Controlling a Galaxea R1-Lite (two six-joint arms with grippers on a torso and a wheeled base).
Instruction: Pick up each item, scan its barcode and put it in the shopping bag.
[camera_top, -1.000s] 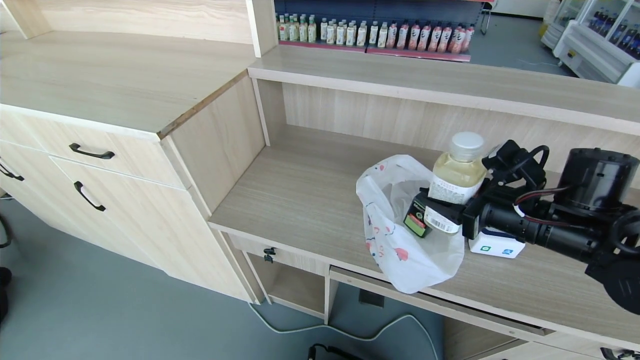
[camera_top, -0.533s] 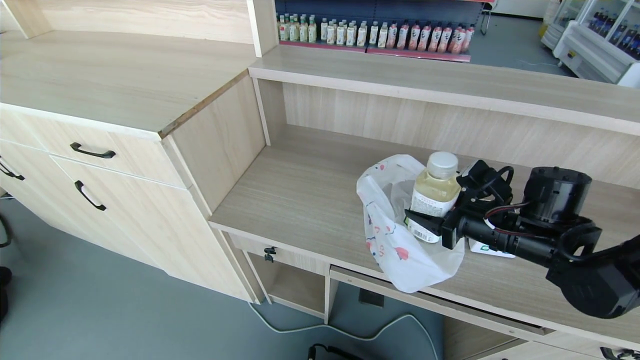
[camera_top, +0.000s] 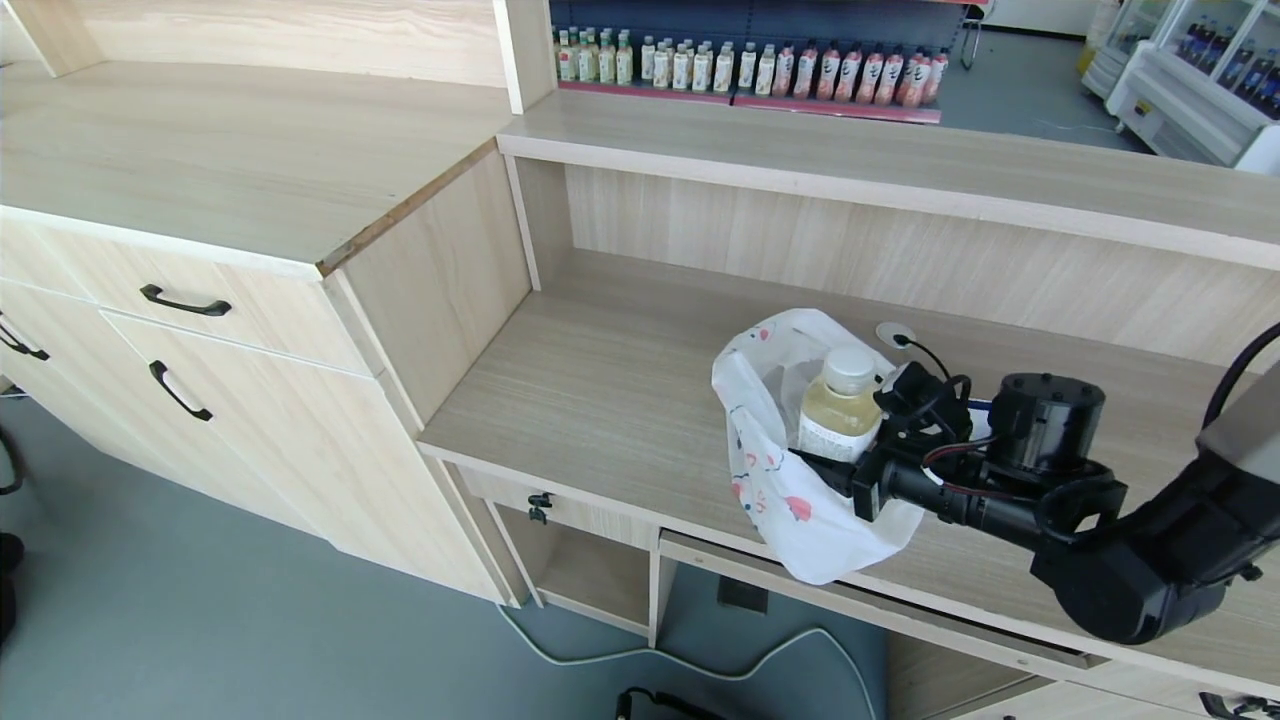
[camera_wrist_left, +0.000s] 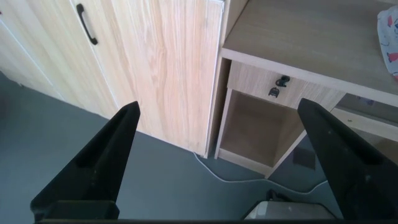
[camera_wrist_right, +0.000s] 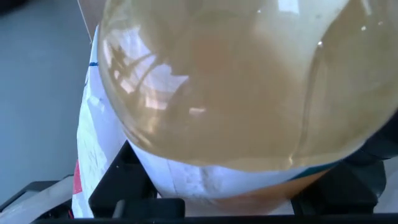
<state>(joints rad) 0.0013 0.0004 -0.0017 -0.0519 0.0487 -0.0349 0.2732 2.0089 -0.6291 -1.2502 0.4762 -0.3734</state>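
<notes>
R gripper (camera_top: 832, 466) holds bottle (camera_top: 840, 412) upright, partly in shopping bag (camera_top: 790, 510).

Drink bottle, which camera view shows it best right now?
The head view: the drink bottle stands upright in the right gripper, white cap and label visible, its base inside the mouth of the shopping bag. The right wrist view gives a close-up of its pale liquid and label edge. The left wrist view faces the cabinet and floor.

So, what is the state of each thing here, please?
shopping bag, open, standing on the counter.
bottle, capped, upright, partly inside the shopping bag.
right gripper, shut on the bottle.
left gripper, open, empty.
cabinet drawers, shut.
</notes>
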